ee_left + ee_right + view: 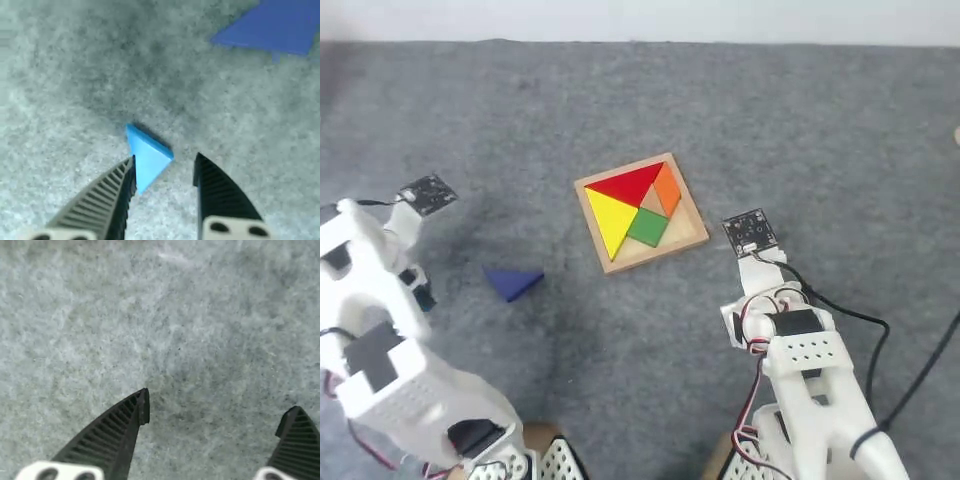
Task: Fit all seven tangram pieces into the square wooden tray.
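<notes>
Red triangle (625,185), yellow triangle (608,218), green square (647,227), grey table (820,130)

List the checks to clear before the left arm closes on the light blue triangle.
1. Open left gripper: ok.
2. The small light blue wooden triangle between its jaws: ok, nearer one.
3. The dark blue wooden triangle clear of the grasp: ok, apart on the grey carpet.
4. Room in the square wooden tray: ok, bare wood shows.
5. The right gripper out of the way: ok, open over carpet.
6. Jaws low enough: cannot tell.
</notes>
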Robot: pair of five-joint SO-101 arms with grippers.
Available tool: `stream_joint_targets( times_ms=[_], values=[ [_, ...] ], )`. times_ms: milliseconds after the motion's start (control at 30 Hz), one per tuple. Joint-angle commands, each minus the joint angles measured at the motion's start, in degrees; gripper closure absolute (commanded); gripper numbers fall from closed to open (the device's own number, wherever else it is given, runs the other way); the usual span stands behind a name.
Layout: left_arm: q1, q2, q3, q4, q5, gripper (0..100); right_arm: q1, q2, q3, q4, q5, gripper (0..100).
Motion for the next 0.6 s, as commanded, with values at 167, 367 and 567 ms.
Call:
stream_joint_targets(
  times_ms=[167,367,567],
  values=[
    [-1.05,3.16,-2.42,-5.45,-2.02,78,0.66,-0.48,-0.79,-0.04,0.53,59.7],
    [-1.05,7.30,-2.42,-8.70,-2.02,78,0.66,-0.48,-0.79,-0.04,0.53,59.7],
    [-2.55,8.26,-2.33,-8.70,-2.02,87,0.66,-0.48,-0.79,-0.04,0.53,59.7]
  ],
)
